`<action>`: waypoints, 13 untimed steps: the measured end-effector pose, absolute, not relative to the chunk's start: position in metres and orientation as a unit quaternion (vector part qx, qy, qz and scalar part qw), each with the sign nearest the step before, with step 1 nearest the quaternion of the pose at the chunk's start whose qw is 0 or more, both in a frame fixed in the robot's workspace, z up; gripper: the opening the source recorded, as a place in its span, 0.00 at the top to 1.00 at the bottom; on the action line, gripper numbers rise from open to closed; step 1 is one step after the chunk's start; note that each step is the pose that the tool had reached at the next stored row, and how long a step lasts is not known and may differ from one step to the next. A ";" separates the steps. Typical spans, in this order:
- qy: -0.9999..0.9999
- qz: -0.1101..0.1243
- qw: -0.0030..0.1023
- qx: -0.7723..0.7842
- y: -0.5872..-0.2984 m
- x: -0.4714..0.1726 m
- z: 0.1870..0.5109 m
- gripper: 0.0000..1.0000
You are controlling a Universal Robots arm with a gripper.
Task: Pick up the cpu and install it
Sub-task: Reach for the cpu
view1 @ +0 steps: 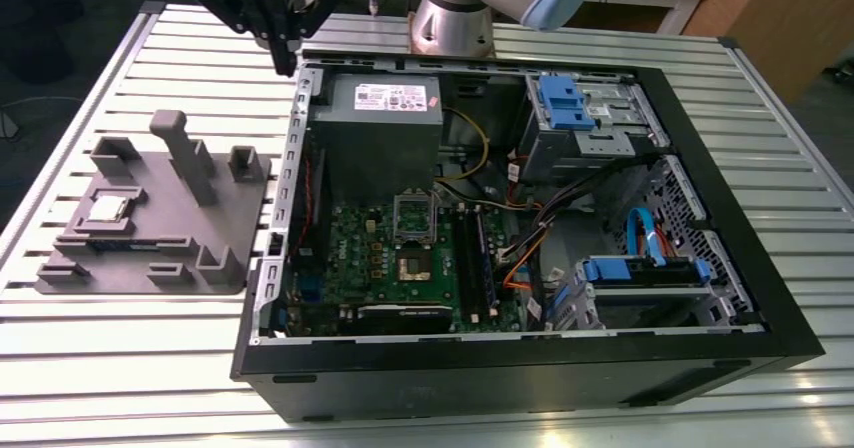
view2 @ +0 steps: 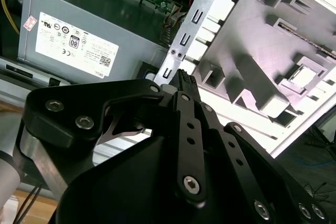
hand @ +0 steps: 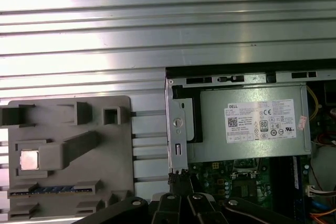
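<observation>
Cpu on the fixture plate lies at about seven o'clock, in the exterior view, from the closed, empty pincer hovering above the computer case.

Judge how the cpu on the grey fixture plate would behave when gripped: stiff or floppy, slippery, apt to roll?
Probably stiff: the cpu looks like a thin flat square with a metal top. Possibly slippery, since that top shines. Unlikely to roll, as it lies flat on the fixture plate, with raised blocks close beside it that may crowd a grasp.
</observation>
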State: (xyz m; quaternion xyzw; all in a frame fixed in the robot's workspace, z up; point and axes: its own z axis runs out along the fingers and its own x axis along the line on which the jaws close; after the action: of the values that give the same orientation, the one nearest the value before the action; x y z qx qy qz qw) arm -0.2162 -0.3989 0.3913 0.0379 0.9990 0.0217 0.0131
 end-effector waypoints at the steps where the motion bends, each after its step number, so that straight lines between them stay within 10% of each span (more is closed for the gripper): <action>1: 0.999 0.022 0.013 0.038 -0.399 -0.216 0.391 0.90; 13: 0.999 0.022 0.013 0.038 -0.399 -0.220 0.391 0.90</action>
State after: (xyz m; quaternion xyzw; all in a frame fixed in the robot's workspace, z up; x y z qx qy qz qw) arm -0.2204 -0.3989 0.3911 0.0382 0.9989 0.0222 0.0131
